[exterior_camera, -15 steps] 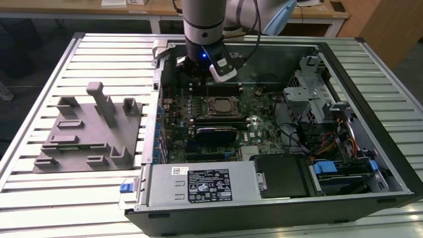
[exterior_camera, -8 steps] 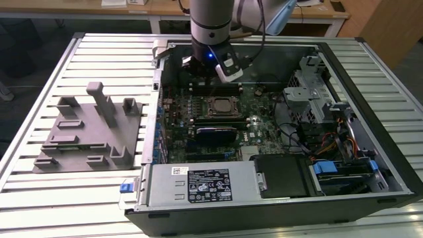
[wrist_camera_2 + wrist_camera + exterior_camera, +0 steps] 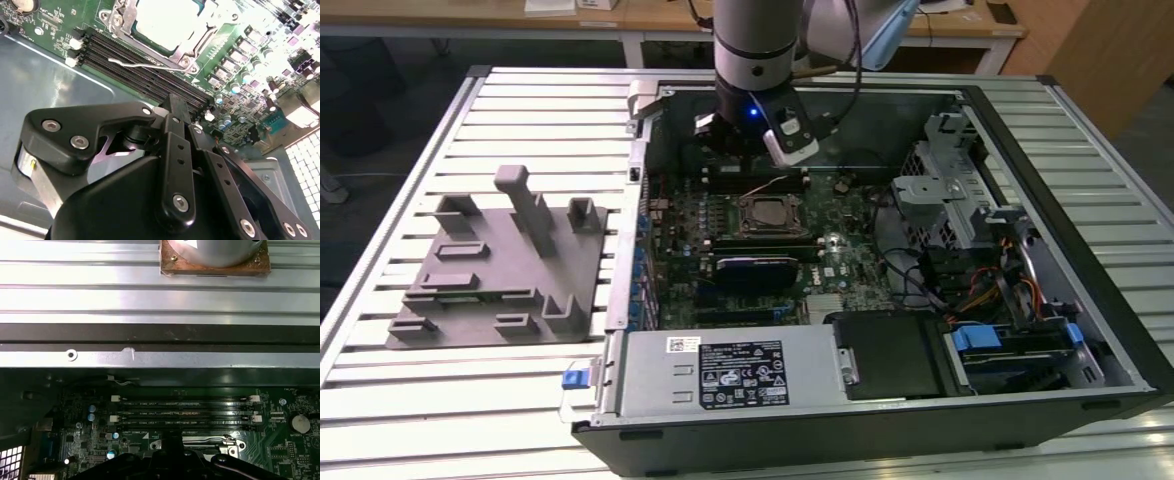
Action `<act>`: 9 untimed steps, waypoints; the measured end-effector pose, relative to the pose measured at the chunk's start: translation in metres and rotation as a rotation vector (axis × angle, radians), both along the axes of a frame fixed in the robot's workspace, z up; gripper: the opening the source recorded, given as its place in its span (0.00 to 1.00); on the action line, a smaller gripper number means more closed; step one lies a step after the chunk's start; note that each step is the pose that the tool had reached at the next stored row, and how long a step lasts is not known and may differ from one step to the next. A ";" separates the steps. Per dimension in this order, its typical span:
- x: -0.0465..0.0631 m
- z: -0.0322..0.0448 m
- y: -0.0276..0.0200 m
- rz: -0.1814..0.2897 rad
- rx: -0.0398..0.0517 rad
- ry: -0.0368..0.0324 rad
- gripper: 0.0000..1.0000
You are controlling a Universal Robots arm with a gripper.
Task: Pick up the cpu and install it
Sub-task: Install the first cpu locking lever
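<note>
My gripper hangs over the far part of the open computer case, above the memory slots and just behind the socket. Its black linkage is in the foreground in both wrist views. In the second wrist view a pale silvery-white square lies inside the socket's metal frame. Glare washes it out, so I cannot tell whether it is the cpu. In the exterior view the socket's centre looks dark. A thin wire lever lies beside the frame.
A grey slotted fixture stands on the slatted metal table at the exterior view's left. Inside the case are the power supply, a drive cage and loose cables. The case wall is close behind the gripper.
</note>
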State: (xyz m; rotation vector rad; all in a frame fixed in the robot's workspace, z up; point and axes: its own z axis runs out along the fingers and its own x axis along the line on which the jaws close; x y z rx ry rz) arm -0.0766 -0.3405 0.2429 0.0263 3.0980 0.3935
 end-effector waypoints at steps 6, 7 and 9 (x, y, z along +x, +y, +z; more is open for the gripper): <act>0.000 -0.0014 0.0000 -0.043 -0.0233 -0.0145 0.11; 0.000 -0.0019 0.0000 -0.052 -0.0258 -0.0189 0.11; 0.000 -0.0032 0.0000 -0.065 -0.0278 -0.0252 0.11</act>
